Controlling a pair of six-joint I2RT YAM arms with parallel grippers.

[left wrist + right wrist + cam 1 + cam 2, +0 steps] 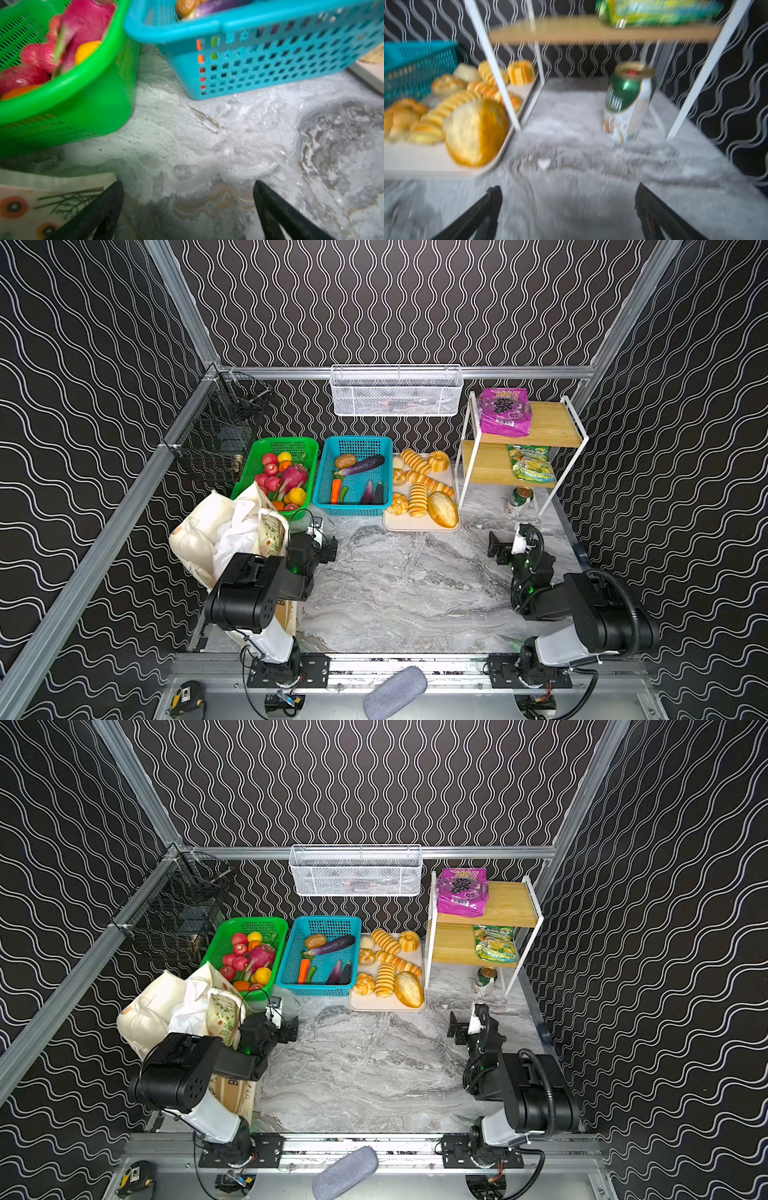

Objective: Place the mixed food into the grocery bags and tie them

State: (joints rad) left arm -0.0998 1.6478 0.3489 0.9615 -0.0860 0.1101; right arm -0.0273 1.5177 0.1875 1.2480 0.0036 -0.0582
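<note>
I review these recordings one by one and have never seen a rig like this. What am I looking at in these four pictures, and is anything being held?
Two black robot arms, left arm and right arm, stand at the near edge of a marble table. Two pictures look down from overhead, almost identically; the other two come from a camera on each arm's wrist. The left end effector and right end effector, the arms' pincers, both stand open and hold nothing. On the left lies a cloth bag with a white plastic bag bunched at its mouth. Behind are a green basket of fruit, a blue basket of vegetables and a tray of bread. A shelf on the right carries a purple packet; a can stands beneath it.
</note>
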